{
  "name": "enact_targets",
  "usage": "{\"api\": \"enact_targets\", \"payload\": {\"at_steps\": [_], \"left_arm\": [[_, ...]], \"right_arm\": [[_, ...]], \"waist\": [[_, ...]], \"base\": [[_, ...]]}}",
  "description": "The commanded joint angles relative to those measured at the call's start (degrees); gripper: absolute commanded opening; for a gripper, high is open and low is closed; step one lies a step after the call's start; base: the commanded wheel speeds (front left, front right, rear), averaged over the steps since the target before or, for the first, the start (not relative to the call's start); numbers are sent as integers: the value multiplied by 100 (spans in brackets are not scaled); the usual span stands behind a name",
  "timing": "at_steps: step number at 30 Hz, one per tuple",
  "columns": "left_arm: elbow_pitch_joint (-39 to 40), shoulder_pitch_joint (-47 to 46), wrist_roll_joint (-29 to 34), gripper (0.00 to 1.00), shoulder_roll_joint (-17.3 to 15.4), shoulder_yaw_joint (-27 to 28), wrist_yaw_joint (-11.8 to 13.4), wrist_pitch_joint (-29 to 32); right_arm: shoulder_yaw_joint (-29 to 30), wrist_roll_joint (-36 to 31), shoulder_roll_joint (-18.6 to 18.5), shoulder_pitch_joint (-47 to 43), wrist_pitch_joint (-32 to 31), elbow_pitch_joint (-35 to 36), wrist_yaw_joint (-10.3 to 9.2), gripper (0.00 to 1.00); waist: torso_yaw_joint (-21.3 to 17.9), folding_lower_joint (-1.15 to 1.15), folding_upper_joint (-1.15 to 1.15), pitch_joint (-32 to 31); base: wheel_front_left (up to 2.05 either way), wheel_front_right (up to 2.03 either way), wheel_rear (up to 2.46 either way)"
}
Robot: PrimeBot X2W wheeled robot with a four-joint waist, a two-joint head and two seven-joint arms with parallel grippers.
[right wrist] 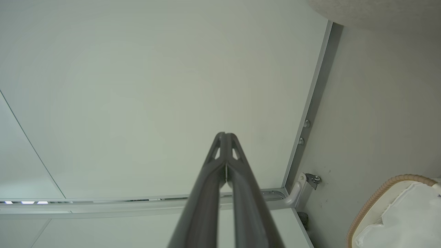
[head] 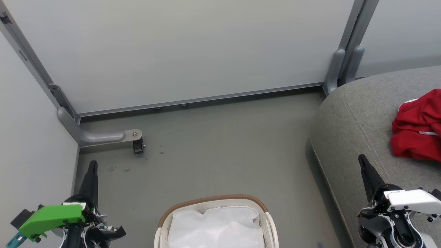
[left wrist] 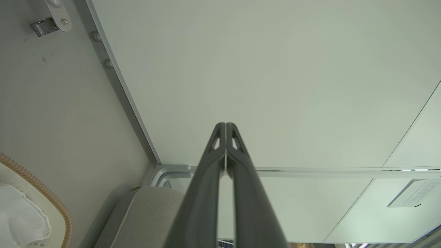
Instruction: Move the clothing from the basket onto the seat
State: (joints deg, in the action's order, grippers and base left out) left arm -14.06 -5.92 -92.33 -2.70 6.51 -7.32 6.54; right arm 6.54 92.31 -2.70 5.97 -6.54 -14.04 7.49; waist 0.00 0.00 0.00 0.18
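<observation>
The red clothing (head: 417, 127) lies crumpled on the grey seat (head: 351, 124), right of the basket (head: 213, 200), which holds a white liner (head: 217, 227). The left end effector (left wrist: 225, 124) and right end effector (right wrist: 225, 134) are clenched, fingertips together, gripping nothing.

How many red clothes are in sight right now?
1 heap of red clothing, lying on the grey seat at the picture's right edge; cropped and bunched, so more pieces may hide there.
</observation>
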Motion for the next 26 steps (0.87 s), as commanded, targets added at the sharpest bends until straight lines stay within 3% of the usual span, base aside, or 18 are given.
{"api": "enact_targets", "payload": {"at_steps": [1,26], "left_arm": [[9,-63,-18,0,-34,12,-32,18],[9,-63,-19,0,-34,12,-32,18]], "right_arm": [[9,20,-34,42,-19,15,-1,0],[8,20,-33,42,-18,15,0,0]], "waist": [[0,0,0,0],[0,0,0,0]], "base": [[0,0,0],[0,0,0]]}}
